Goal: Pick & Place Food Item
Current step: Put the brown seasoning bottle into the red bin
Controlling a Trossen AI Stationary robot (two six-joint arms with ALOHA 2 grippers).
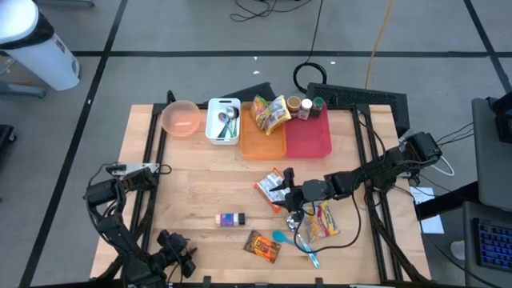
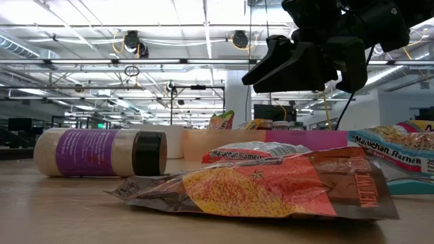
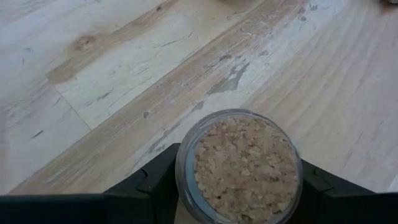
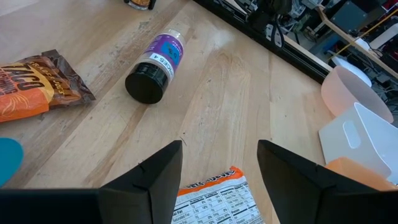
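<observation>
A small clear jar of pale flakes shows end-on in the left wrist view, between the two fingers of my left gripper, near the table's front left corner. Its far end is hidden. My right gripper hangs open above a ramen packet at mid table. A purple-labelled bottle lies on its side. A taco seasoning packet lies flat near the front edge. A second ramen packet lies beside a blue spoon. My left gripper has the jar's round wall between its two fingers, one finger on each side. The fingers slant down from above, and the jar's round end faces up along them. The jar hides its own far end, so whether it stands on the table I cannot tell.
At the back stand a pink bowl, a white bin with utensils, an orange tray with a snack bag, and a red tray with small jars. Bare wood lies between the bottle and the left arm.
</observation>
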